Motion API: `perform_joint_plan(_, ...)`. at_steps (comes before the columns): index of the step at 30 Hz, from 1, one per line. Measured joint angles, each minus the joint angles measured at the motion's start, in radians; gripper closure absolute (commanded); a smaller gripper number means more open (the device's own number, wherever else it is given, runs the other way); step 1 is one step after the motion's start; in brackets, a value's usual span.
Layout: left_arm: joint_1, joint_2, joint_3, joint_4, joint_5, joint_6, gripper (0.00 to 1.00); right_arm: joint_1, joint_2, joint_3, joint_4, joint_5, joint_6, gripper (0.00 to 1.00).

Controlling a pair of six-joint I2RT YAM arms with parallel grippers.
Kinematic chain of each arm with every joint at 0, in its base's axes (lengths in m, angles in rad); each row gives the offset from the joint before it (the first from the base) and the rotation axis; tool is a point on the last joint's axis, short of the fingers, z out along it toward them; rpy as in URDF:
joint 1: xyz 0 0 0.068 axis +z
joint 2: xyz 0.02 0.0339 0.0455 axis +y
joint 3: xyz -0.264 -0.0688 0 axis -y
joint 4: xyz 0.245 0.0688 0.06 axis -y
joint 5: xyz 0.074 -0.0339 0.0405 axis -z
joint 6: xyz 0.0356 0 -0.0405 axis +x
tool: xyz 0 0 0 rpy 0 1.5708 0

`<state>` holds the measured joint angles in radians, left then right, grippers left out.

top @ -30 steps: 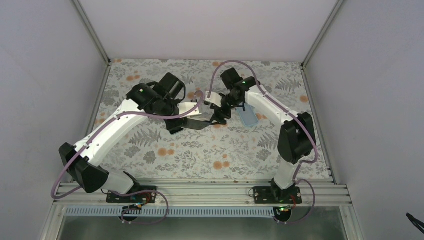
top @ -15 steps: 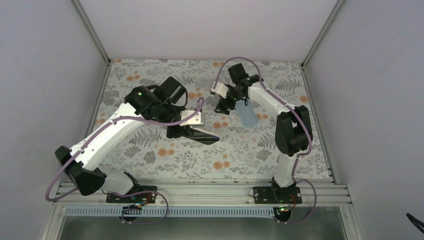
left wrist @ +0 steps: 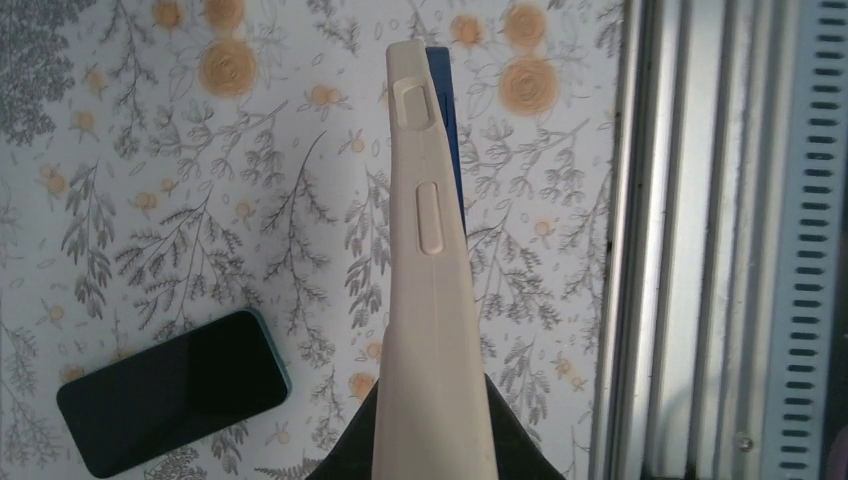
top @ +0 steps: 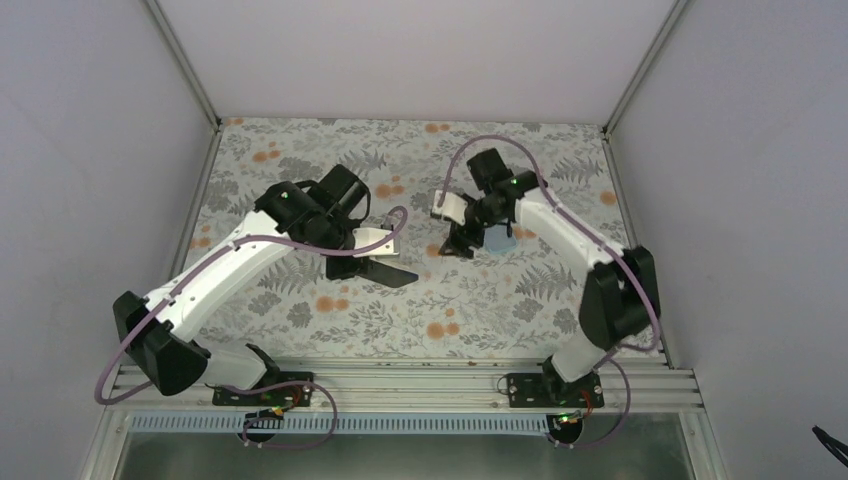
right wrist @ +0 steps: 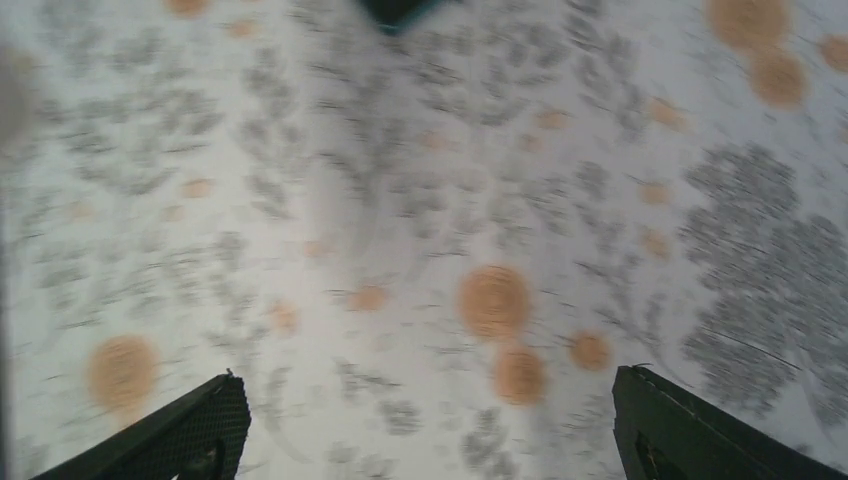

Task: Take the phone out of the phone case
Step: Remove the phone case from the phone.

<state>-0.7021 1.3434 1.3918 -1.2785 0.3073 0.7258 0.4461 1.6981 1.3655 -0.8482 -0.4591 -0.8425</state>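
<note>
My left gripper (left wrist: 430, 445) is shut on the cream phone case (left wrist: 428, 260). The case is lifted off the table and seen edge-on, its side buttons showing and a dark blue edge behind it. From above the phone case (top: 388, 272) looks like a dark slab under the left gripper (top: 372, 260). The phone (left wrist: 170, 390), with a black screen and teal rim, lies flat on the table, out of the case. The left arm partly covers the phone (top: 498, 241) from above. My right gripper (top: 462, 244) hovers open to the right of the phone, and the right gripper (right wrist: 430, 430) holds nothing. One corner of the phone (right wrist: 398, 10) shows.
The table carries a floral cloth (top: 420, 310). Aluminium rails (left wrist: 700, 240) run along the near edge, close to the lifted case. Grey walls (top: 100, 150) enclose the left, back and right sides.
The two grippers were together at the case a second ago. The right gripper has let go, swung back, then come down beside the light-blue item. The left arm drew the case leftward and nearer.
</note>
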Motion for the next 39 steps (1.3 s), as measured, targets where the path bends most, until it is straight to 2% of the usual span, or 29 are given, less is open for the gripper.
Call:
perform_joint_plan(3,0.021,0.032,-0.004,0.02,-0.016,0.011,0.98,0.071,-0.124,-0.08,-0.035,-0.014,-0.003,0.11)
perform_joint_plan(8,0.052,0.076,0.03,0.031,-0.017,0.033,0.98,0.133,-0.187,-0.138,-0.028,-0.039,0.01,0.12)
perform_joint_plan(15,0.063,0.123,0.082,0.027,0.019,0.052,0.98,0.151,-0.18,-0.164,0.025,-0.031,0.051,0.15)
perform_joint_plan(20,0.063,0.123,0.103,0.019,0.044,0.054,0.98,0.156,-0.115,-0.128,0.053,-0.025,0.064,0.16)
perform_joint_plan(39,0.072,0.118,0.105,-0.003,0.039,0.075,0.98,0.162,-0.021,-0.063,-0.001,-0.034,0.021,0.16)
